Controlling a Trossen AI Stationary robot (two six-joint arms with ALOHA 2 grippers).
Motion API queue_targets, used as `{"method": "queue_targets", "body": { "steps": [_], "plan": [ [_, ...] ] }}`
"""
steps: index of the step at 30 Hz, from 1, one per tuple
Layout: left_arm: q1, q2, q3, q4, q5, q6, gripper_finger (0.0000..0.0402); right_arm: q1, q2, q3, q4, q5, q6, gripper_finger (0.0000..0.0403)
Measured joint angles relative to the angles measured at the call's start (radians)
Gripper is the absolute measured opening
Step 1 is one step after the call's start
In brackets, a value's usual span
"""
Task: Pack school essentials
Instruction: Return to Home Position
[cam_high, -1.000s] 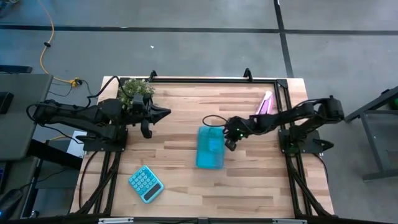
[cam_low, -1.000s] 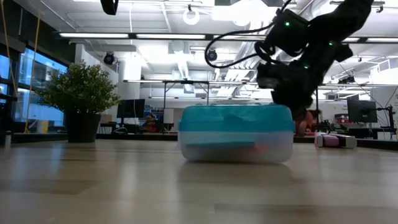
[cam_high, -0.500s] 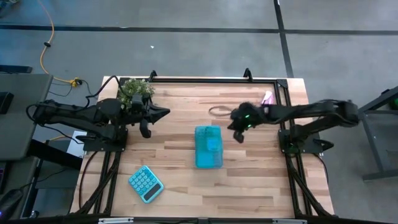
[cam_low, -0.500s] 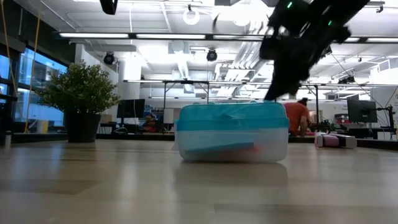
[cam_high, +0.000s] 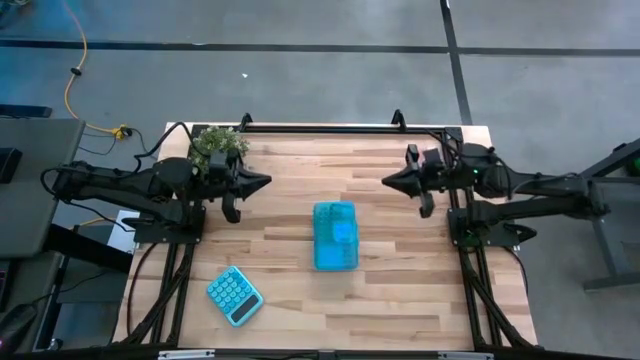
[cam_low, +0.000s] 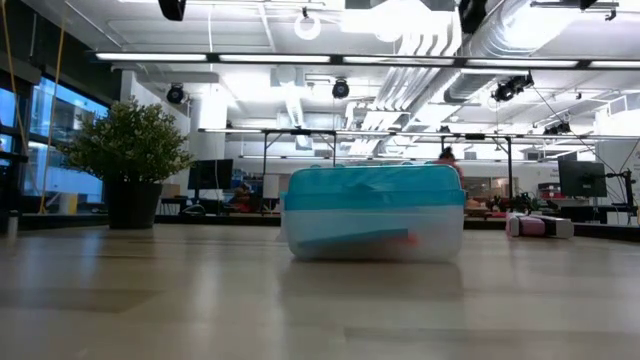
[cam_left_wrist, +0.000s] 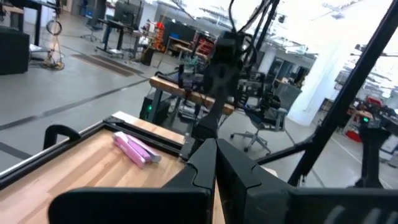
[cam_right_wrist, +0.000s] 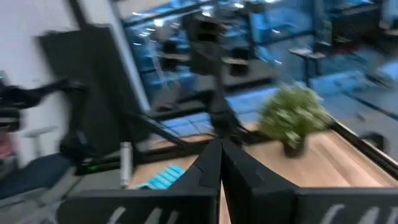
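Note:
A teal-lidded plastic case (cam_high: 335, 235) stands shut in the middle of the table, resting on its clear lower half (cam_low: 375, 240). The school essentials do not show loose anywhere; only a dim orange and blue shape (cam_low: 395, 238) shows through the case's wall. My left gripper (cam_high: 266, 181) hovers shut and level near the table's left edge, pointing at the middle. My right gripper (cam_high: 388, 181) hovers shut and level near the right edge, facing it. Both are high above the wood and far from the case. Each wrist view shows its own shut fingers (cam_left_wrist: 211, 155) (cam_right_wrist: 219, 155).
A teal calculator (cam_high: 234, 295) lies at the near left. A potted plant (cam_high: 218, 146) stands at the far left corner. A pink and purple tube (cam_left_wrist: 134, 149) lies near the far right corner. A black rail (cam_high: 320, 128) runs along the far edge.
My right gripper has risen from the case's far right corner and drawn back toward the table's right edge and far side. It has tipped from slanting down to level and has stayed shut. The case remains in the middle of the table.

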Motion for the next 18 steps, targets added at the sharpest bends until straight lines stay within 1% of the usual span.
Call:
{"method": "queue_targets", "body": {
  "steps": [7,18],
  "plan": [
    [0.000,0.000,0.000,-0.002,0.050,0.026,0.0000,0.063,-0.012,0.000,0.008,-0.025,-0.067,0.0000],
    [0.000,0.000,0.000,-0.009,0.049,0.026,0.0000,0.065,-0.012,0.000,0.008,-0.020,-0.067,0.0000]
  ]
}}
